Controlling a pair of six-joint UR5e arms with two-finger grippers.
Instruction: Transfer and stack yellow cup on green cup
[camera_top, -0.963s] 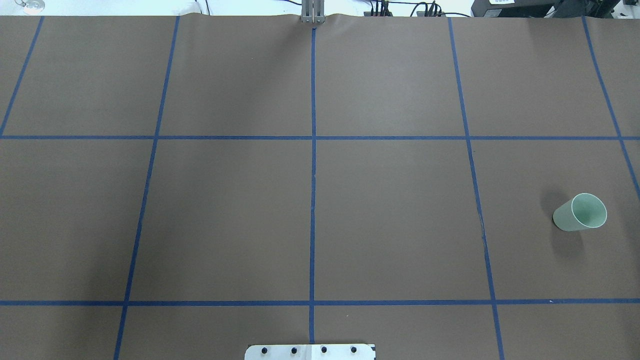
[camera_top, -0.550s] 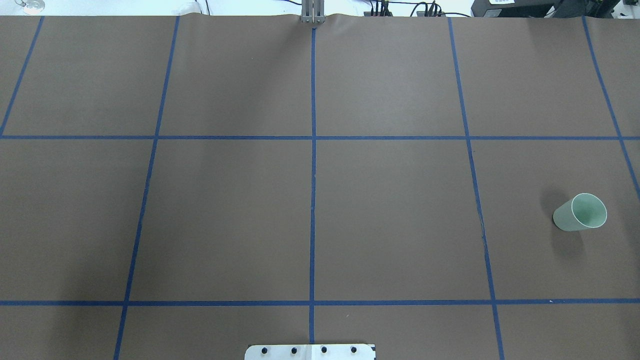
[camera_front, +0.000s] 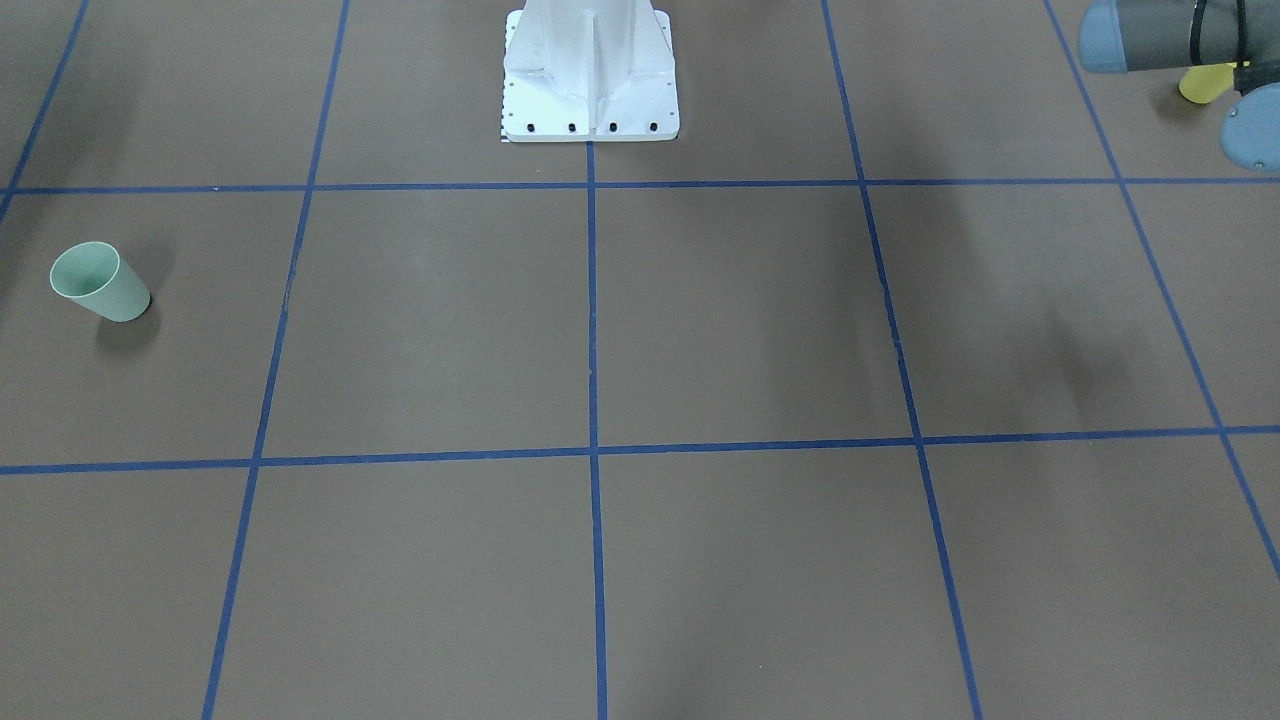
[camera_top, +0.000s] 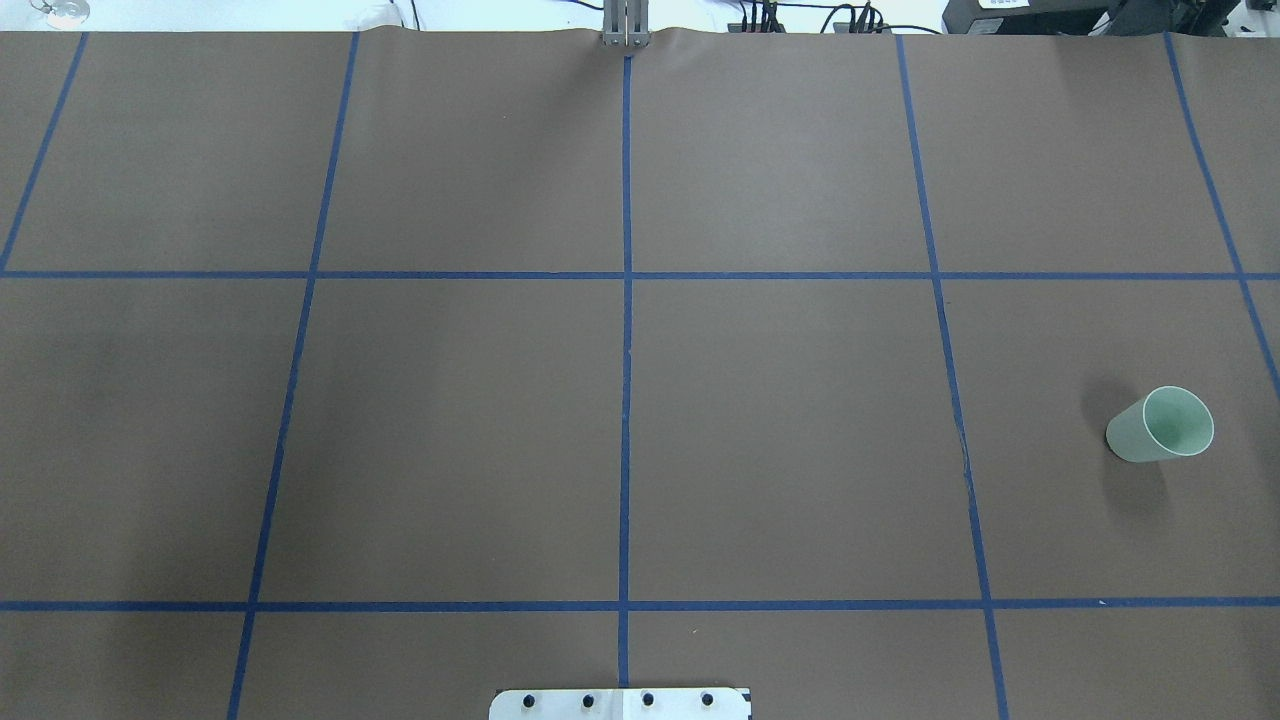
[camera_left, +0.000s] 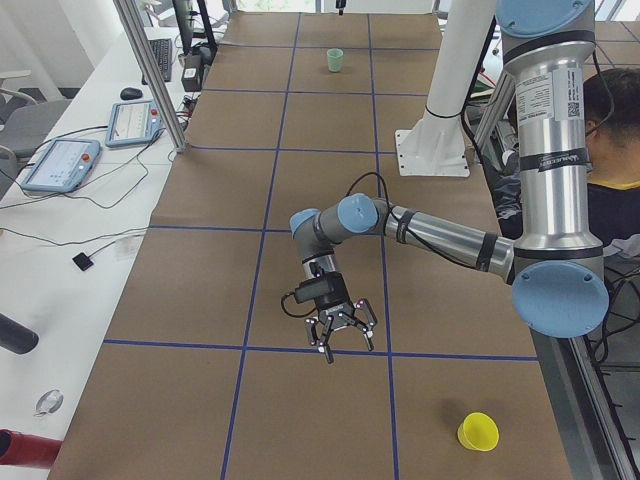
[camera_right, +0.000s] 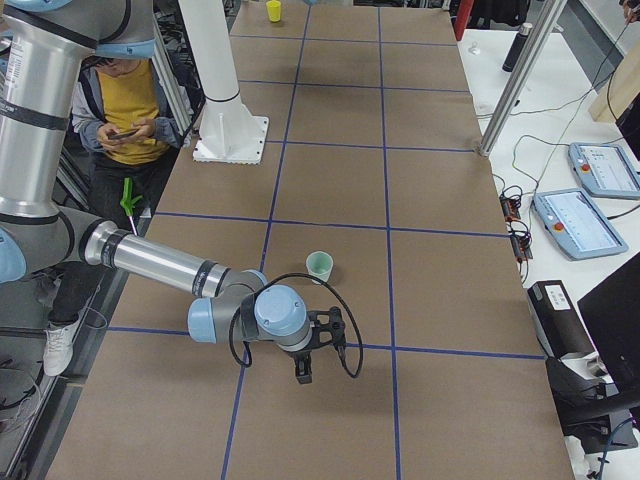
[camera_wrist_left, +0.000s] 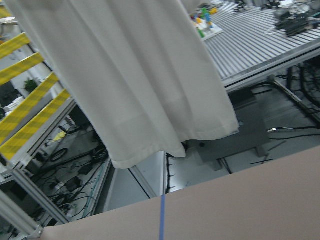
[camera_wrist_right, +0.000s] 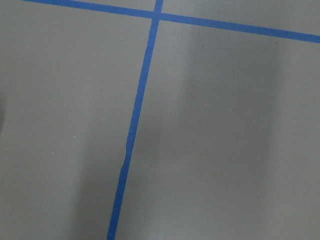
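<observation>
The green cup (camera_top: 1160, 424) stands upright at the table's right side; it also shows in the front view (camera_front: 100, 282), the left view (camera_left: 335, 60) and the right view (camera_right: 319, 266). The yellow cup (camera_left: 478, 431) stands upright at the near left corner, far from the green cup. In the front view (camera_front: 1205, 82) my left arm partly hides it. My left gripper (camera_left: 345, 345) hangs above the table, apart from the yellow cup. My right gripper (camera_right: 322, 358) hovers to the right of the green cup. Both show only in side views, and both are open.
The white robot pedestal (camera_front: 590, 80) stands at the table's near edge. Blue tape lines (camera_top: 626, 400) divide the brown table cover into squares. A seated person (camera_right: 135, 105) is beside the pedestal. Tablets (camera_right: 590, 215) lie on the side bench.
</observation>
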